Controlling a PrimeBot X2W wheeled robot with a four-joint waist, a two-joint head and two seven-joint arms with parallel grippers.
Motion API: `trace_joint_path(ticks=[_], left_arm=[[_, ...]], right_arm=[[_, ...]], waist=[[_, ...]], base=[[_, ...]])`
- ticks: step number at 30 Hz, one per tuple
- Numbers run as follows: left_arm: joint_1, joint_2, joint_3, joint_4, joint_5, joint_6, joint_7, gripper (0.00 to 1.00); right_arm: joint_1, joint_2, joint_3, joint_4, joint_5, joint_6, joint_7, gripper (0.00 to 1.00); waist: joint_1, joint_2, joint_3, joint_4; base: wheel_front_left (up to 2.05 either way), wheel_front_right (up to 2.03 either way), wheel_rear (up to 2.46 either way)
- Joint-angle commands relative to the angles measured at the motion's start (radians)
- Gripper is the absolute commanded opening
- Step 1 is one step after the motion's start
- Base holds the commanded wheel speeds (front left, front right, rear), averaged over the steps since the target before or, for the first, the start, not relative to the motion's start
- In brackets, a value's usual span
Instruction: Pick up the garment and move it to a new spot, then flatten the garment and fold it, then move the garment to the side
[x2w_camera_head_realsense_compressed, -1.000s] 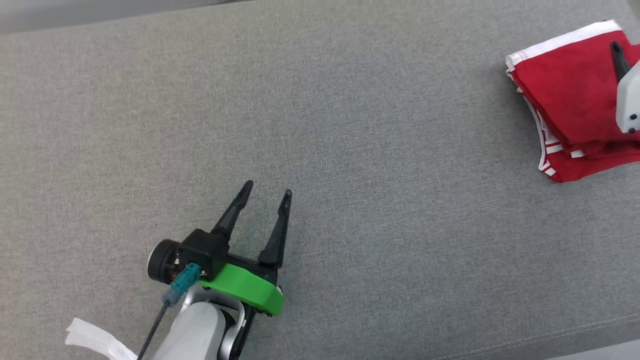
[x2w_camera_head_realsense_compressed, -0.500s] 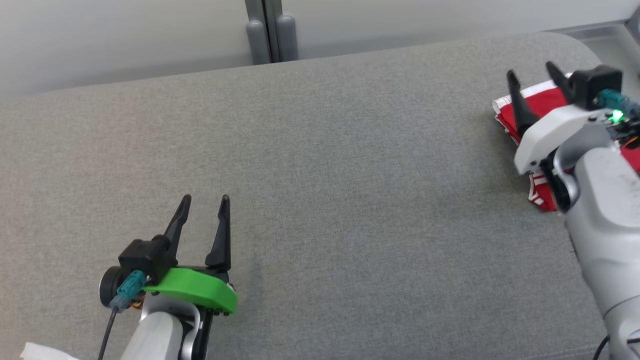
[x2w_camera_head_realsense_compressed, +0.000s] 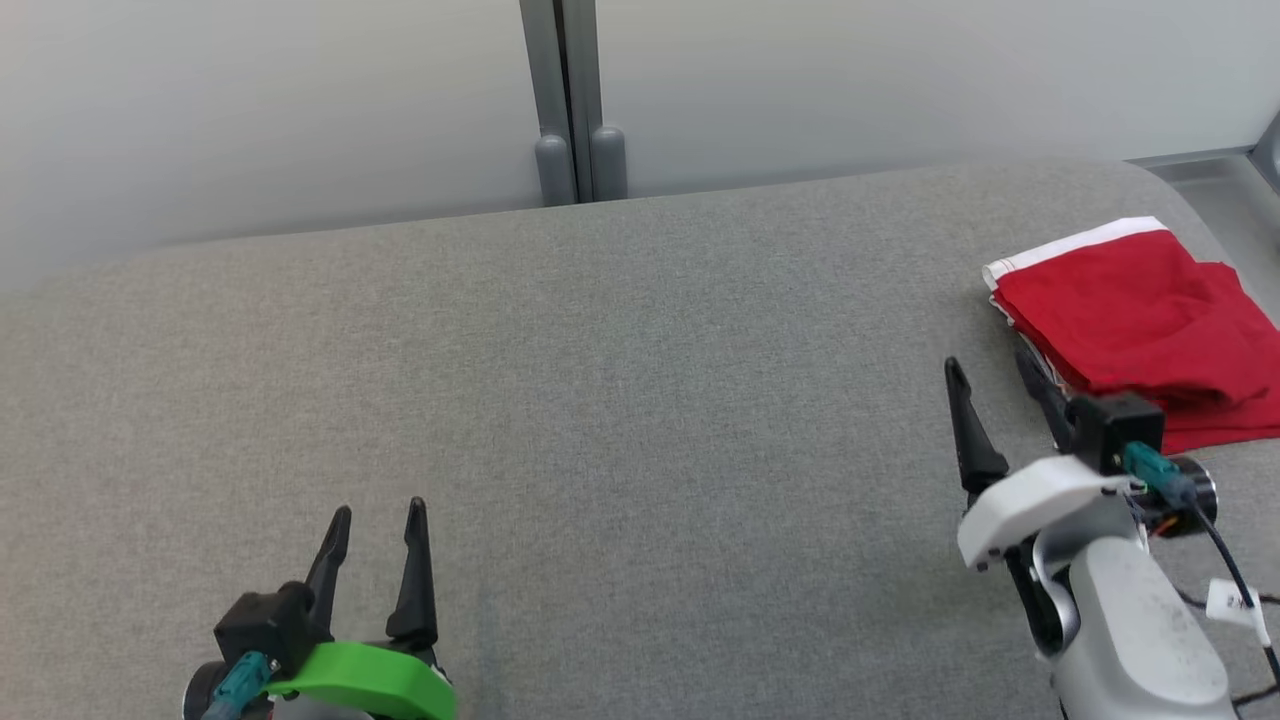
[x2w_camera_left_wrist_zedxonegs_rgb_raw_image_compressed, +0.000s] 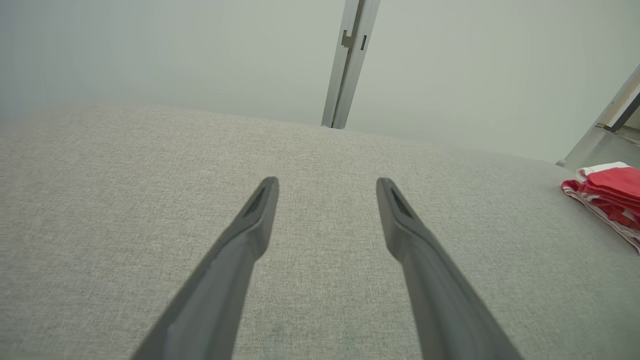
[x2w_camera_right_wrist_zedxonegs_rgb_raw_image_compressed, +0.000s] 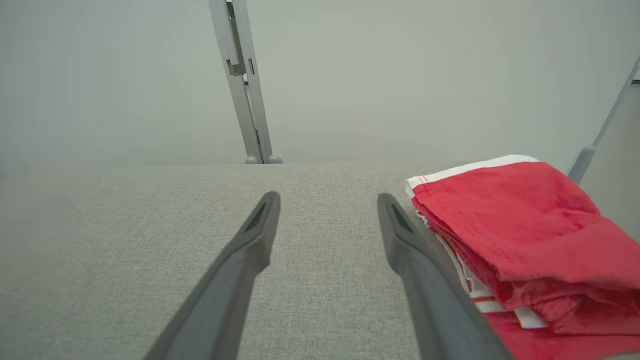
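A folded red garment (x2w_camera_head_realsense_compressed: 1130, 320) lies at the frame's right edge on the grey counter (x2w_camera_head_realsense_compressed: 640, 400), with the left gripper (x2w_camera_head_realsense_compressed: 378, 506) at lower left and the right gripper (x2w_camera_head_realsense_compressed: 988, 360) just beside the cloth, both wide and empty, so any retreat should probably lift clear of the folds.

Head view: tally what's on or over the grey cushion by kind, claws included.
garment, red, folded: 1
claws, both open: 2 (left claw, right claw)
Total: 3
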Motion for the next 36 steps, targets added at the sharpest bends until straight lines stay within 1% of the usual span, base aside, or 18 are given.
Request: trace_joint_path(ticks=[1, 7, 13, 23, 36], left_arm=[[0.024, -0.004, 0.007, -0.008, 0.008, 0.000, -0.003, 1.00], [0.083, -0.019, 0.020, -0.041, 0.021, -0.004, -0.003, 1.00], [0.116, -0.026, 0.024, -0.059, 0.030, -0.006, -0.003, 1.00], [0.117, -0.031, 0.031, -0.065, 0.042, 0.003, -0.003, 1.00], [0.111, -0.032, 0.042, -0.075, 0.050, 0.003, -0.003, 1.00]], right_arm=[[0.050, -0.001, 0.008, -0.035, 0.036, -0.002, -0.004, 1.00], [0.203, -0.001, 0.013, -0.160, 0.116, -0.002, -0.004, 1.00], [0.287, -0.001, 0.029, -0.220, 0.147, -0.002, -0.004, 1.00], [0.310, -0.001, 0.026, -0.250, 0.138, -0.002, -0.004, 1.00], [0.311, -0.001, 0.044, -0.253, 0.152, -0.002, -0.004, 1.00]], waist=[[0.0000, 0.0000, -0.013, 0.001], [0.0000, 0.0000, -0.023, 0.003], [0.0000, 0.0000, -0.030, 0.011], [0.0000, 0.0000, -0.032, 0.015], [0.0000, 0.0000, -0.028, 0.019]], base=[[0.00, 0.00, 0.00], [0.00, 0.00, 0.00], [0.00, 0.00, 0.00], [0.00, 0.00, 0.00], [0.00, 0.00, 0.00]])
